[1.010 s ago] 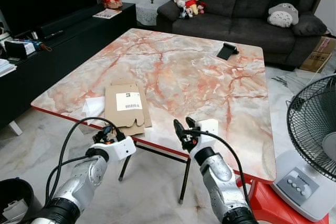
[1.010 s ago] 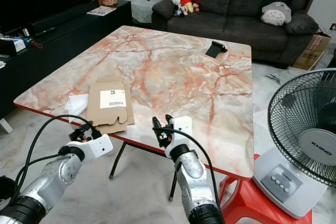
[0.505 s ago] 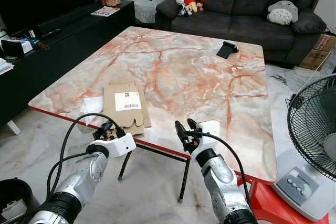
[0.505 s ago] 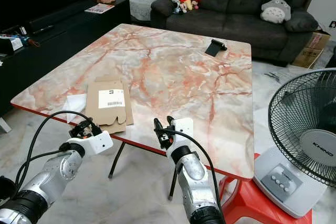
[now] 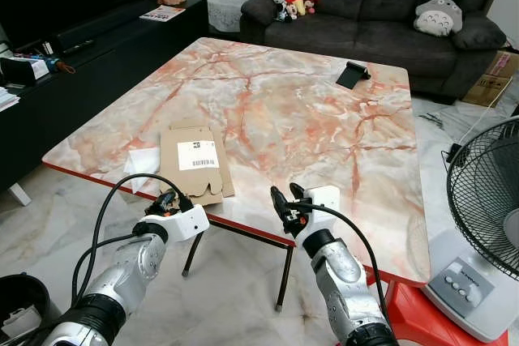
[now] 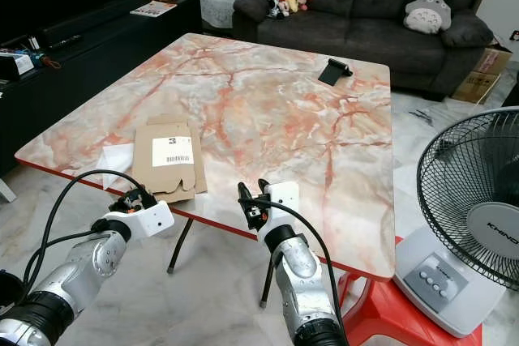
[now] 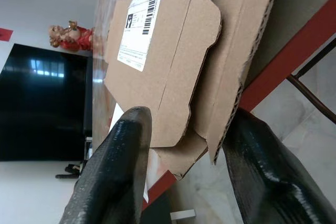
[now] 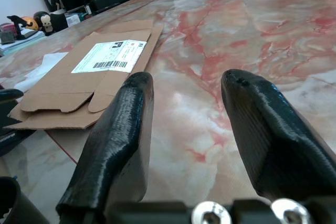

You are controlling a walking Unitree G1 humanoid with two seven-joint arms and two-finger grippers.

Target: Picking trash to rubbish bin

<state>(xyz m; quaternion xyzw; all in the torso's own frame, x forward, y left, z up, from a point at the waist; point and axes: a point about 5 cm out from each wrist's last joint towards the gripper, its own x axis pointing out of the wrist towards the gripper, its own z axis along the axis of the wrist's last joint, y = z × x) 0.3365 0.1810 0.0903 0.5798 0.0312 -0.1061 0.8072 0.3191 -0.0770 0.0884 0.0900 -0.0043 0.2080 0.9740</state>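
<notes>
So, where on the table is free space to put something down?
The table is bare from its middle to the far edge, up to the black holder at the far right corner. The near left corner is crowded: flat cardboard beside white paper, with the left tool close.

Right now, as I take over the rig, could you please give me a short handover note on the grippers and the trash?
Left gripper: jaws open, just short of the table's near edge, aimed at the flattened cardboard box, not yet gripping.
Right gripper: jaws open, empty, at the near edge.
The box lies flat near the edge, overhanging slightly; white paper beside it.
Rubbish bin: on the floor, robot's left.
Done: some white trash already in the bin.
Left: grip the box, bin it, then the paper.
</notes>
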